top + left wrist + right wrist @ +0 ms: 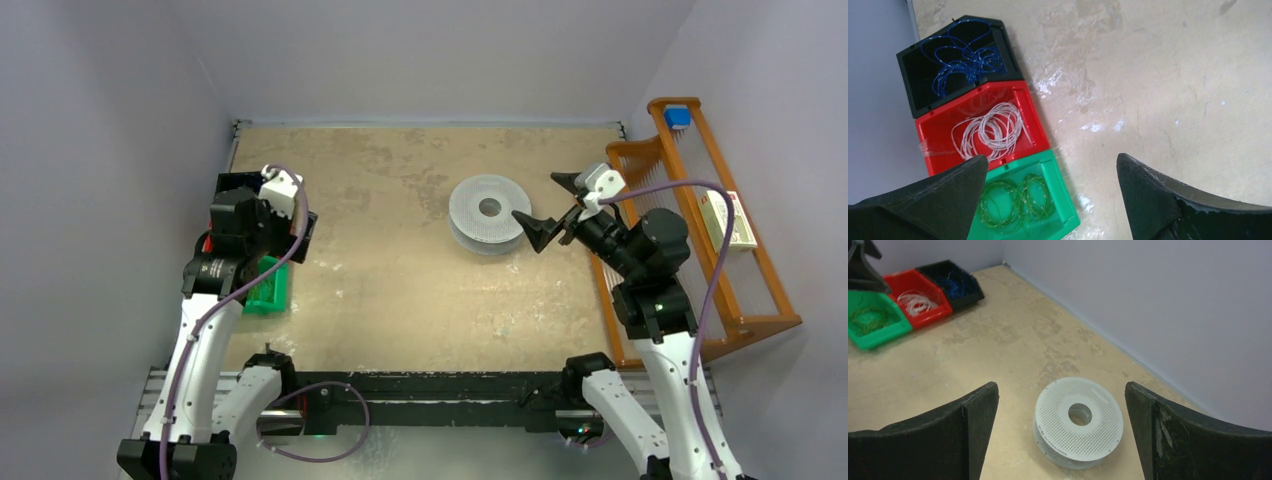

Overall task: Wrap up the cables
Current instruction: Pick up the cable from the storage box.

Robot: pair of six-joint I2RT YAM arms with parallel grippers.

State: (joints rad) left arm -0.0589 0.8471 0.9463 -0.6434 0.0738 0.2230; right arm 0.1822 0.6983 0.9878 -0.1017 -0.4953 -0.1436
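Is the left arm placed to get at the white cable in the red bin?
Probably yes: the left gripper hangs open by the open-topped red bin, nothing covering the white cable.

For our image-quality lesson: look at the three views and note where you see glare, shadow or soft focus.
Left wrist view: white glare patches on the table beside the red bin; the white cables look crisp. Right wrist view: even light, the spool sharp, a faint shadow at its base. Top view: soft diffuse light, no hard shadows.
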